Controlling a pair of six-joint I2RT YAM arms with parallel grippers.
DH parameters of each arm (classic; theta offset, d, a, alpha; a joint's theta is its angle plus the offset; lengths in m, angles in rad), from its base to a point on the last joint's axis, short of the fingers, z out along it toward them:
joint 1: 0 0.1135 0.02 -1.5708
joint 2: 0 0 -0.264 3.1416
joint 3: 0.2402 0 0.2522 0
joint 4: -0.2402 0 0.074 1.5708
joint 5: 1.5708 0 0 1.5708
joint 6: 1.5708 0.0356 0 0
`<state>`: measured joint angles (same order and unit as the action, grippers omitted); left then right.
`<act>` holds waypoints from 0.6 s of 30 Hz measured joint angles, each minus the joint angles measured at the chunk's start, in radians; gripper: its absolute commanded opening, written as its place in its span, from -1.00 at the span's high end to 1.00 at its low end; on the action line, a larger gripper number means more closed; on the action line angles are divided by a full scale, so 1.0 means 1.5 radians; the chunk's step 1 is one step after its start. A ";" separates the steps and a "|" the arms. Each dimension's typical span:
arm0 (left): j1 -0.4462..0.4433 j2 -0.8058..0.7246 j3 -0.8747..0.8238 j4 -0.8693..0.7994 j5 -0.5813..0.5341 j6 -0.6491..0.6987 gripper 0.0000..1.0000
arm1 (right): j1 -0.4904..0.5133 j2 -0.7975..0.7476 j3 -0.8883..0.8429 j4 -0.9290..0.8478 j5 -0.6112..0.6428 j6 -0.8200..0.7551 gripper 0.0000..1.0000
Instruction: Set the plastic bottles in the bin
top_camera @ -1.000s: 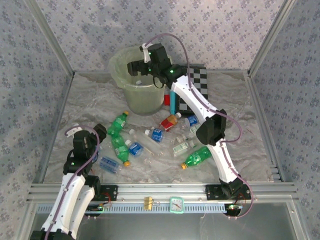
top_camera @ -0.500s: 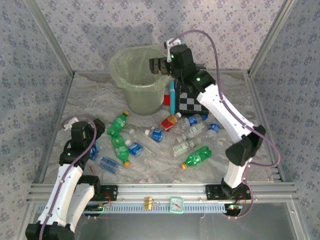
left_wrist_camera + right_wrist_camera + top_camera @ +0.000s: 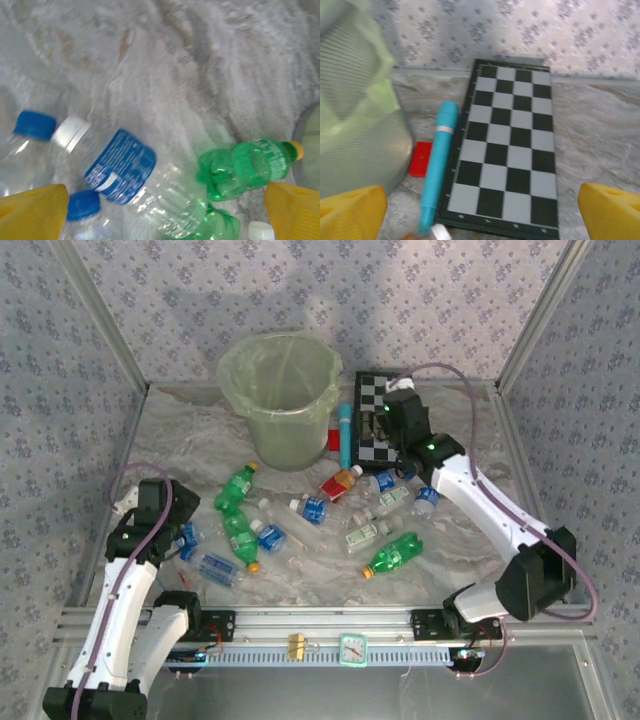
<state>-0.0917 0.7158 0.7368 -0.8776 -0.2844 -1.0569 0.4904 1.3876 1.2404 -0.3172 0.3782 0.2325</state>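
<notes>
Left gripper (image 3: 164, 212), jaws wide apart and empty, lower left of the top view, above the plastic bottles (image 3: 395, 552). Right gripper (image 3: 480, 212), equally spread, faces the checkerboard (image 3: 505, 150) beside the bin (image 3: 285, 435).

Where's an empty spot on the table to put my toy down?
Bare table left of the bin, up to the wall, and right of the checkerboard. The middle is crowded with plastic bottles, from the bin toward the near rail.
</notes>
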 measured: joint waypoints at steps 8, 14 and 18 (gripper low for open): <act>0.000 0.031 -0.050 -0.029 0.011 -0.121 -1.00 | -0.022 -0.037 -0.116 0.043 0.003 0.034 -1.00; 0.000 0.102 -0.088 0.016 0.027 -0.168 -1.00 | -0.022 -0.064 -0.198 0.099 -0.020 0.019 -1.00; 0.000 0.135 -0.098 0.070 0.027 -0.189 -1.00 | -0.022 -0.069 -0.215 0.126 -0.035 0.017 -1.00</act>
<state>-0.0917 0.9188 0.5900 -0.7727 -0.2440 -1.3403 0.4576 1.2842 0.9180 -0.1284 0.3256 0.2577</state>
